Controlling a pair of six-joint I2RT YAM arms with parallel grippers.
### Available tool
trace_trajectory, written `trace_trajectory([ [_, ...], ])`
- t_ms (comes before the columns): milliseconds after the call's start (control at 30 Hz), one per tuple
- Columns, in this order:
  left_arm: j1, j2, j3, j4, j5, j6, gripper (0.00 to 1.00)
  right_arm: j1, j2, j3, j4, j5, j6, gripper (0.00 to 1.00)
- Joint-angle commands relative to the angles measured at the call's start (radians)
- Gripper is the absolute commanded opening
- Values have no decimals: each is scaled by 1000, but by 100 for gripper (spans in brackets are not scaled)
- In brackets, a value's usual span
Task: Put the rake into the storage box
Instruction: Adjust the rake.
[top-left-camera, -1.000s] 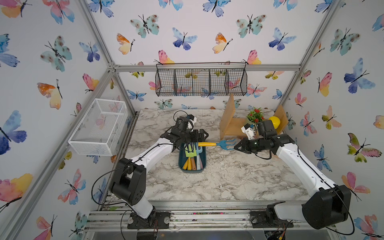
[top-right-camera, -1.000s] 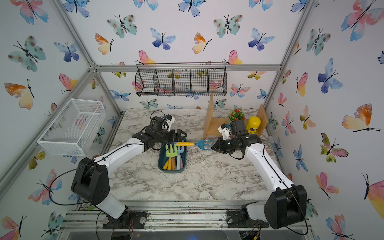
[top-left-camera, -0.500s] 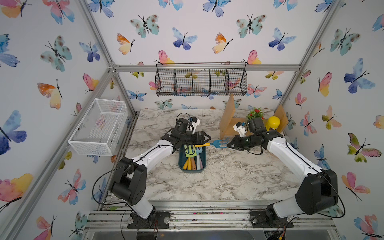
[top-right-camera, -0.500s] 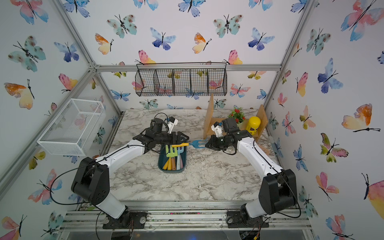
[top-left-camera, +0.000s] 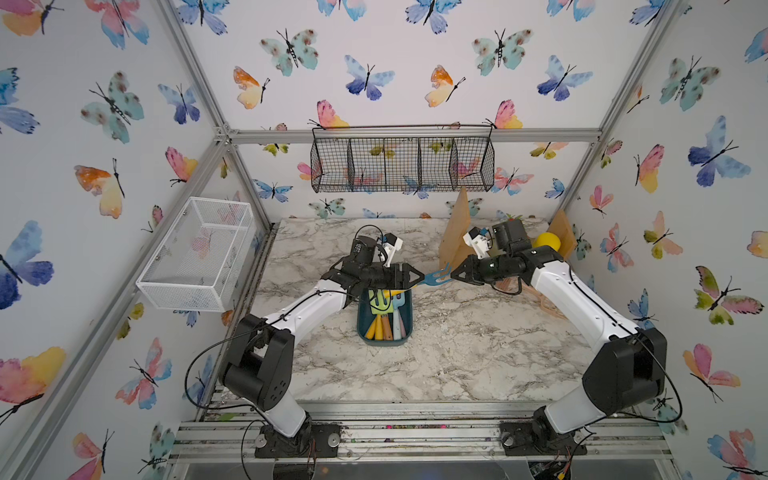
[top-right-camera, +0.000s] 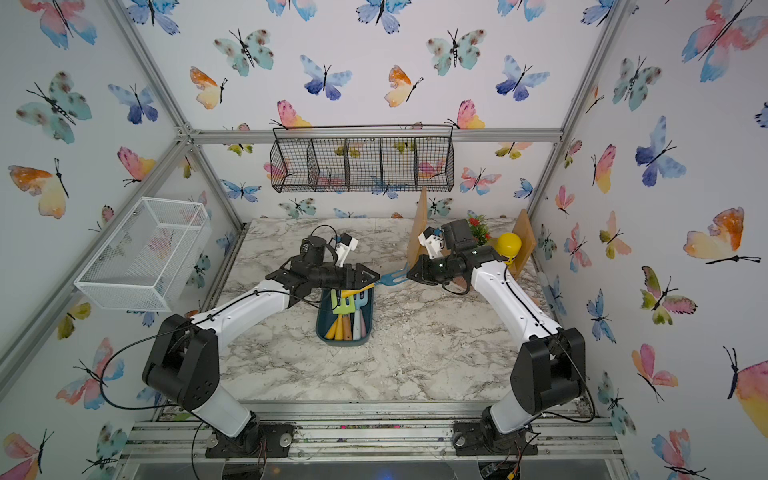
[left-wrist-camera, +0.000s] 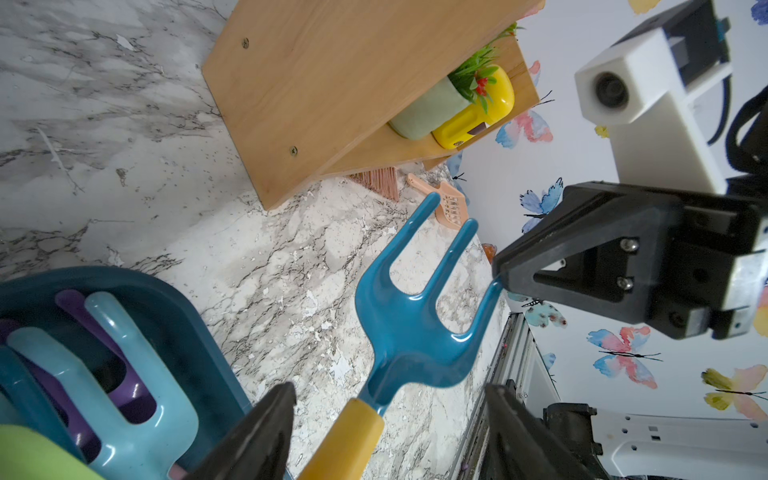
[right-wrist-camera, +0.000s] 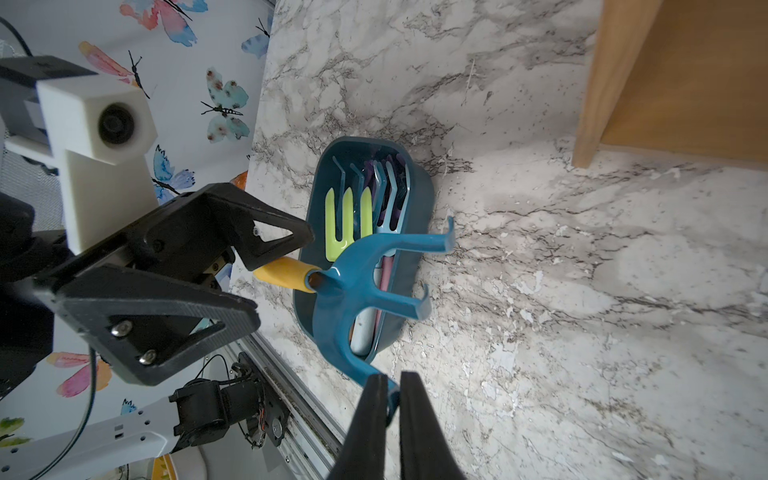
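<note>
top view: right arm (top-left-camera: 575, 301) outstretched, pinching rake (top-left-camera: 435, 279).

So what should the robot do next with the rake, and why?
Probably close the left hand on the rake at its yellow handle. Its fingers stand open either side of the handle, and the right hand only pinches one prong tip.

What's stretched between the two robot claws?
The rake: the right gripper pinches one tine, its yellow handle lies inside the open left gripper, in both top views.
</note>
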Motion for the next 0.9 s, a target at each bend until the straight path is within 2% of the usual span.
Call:
trace_trajectory([
  [0,1,-2,-3,-10,37,20,75,10,-27,31,-17,-42,-23,11],
  [133,1,4,-6,-7,39,21,74,13,-39,29,-21,-57,-26,11],
  [367,1,12,-9,1,61,22,64,14,-29,96,-12,-91,-21,11],
  [867,-1,6,-11,-8,72,44,61,14,161,309,-51,-133,-50,12],
])
